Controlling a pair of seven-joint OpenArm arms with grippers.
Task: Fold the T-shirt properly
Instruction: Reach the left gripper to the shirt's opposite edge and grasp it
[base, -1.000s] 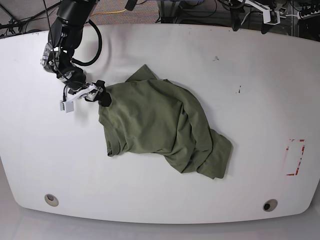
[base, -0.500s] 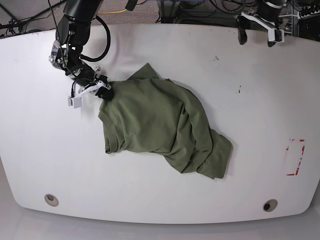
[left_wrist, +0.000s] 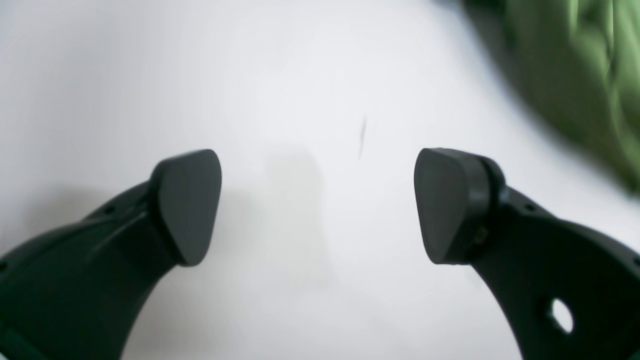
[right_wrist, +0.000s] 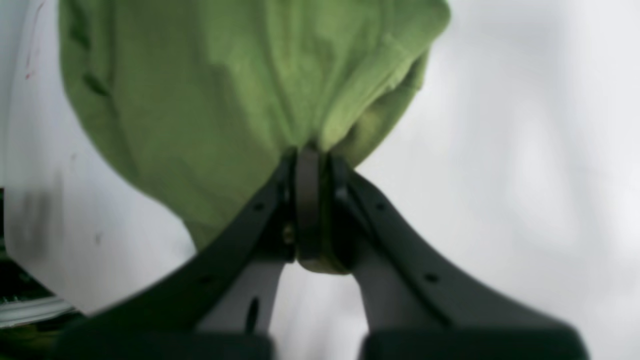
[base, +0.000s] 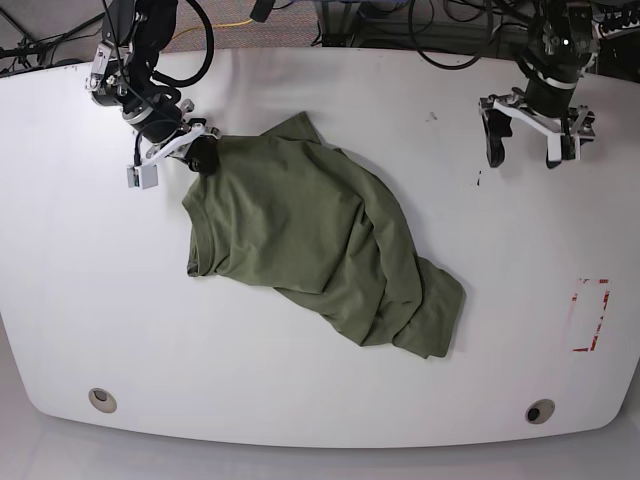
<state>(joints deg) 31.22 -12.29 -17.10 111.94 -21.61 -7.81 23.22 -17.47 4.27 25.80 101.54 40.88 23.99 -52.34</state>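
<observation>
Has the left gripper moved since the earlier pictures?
Yes. The left gripper has come down from the far edge over the table, toward the small dark mark.

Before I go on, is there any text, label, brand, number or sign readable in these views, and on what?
None readable.
Plain olive-green T-shirt: no print or label showing.
White table: a red rectangular outline near the edge, no letters.
Small dark marks on the table: scuffs, not text.
</observation>
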